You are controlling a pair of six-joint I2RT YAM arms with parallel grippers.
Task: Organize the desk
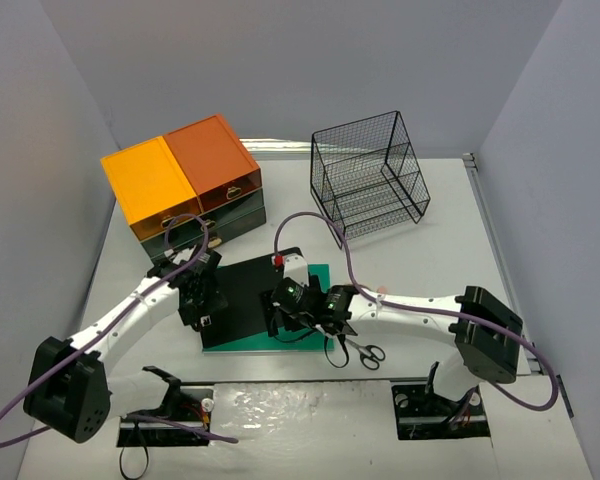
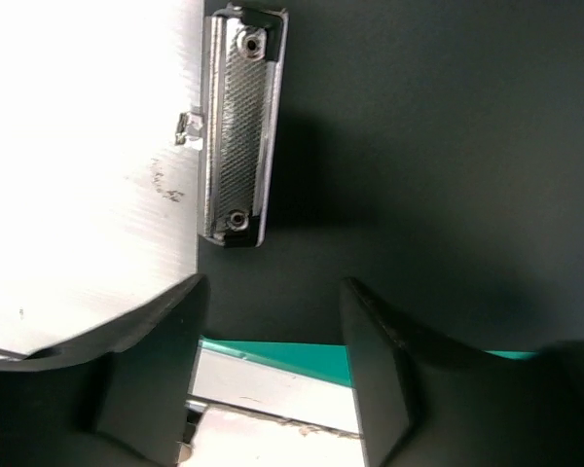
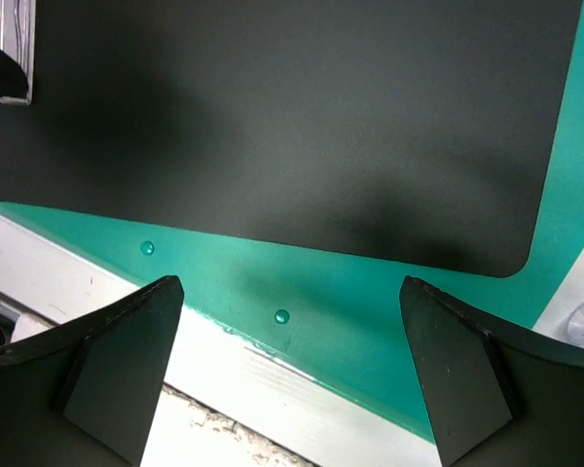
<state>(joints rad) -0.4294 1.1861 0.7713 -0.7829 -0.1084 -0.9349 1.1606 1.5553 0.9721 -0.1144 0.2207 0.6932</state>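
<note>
At far left, a dark drawer unit with orange and yellow tops sits at the back of the matte white rectangular desk, which spreads beneath everything in view; next, the left gripper hangs released, jaws apart and holding nothing, over the clip end of a flat black clipboard, just short of its ribbed silver metal clip; the clipboard lies on a flat green mat at mid-desk; the right gripper is spread wide and empty above the board's near edge; black-handled scissors lie just right of the mat, with a black wire basket behind. The clipboard looks like the piece in hand; lying flat, it offers little edge, so the left jaws should probably come down square over the raised clip and close there, with the right either clear or steadying the mat.
</note>
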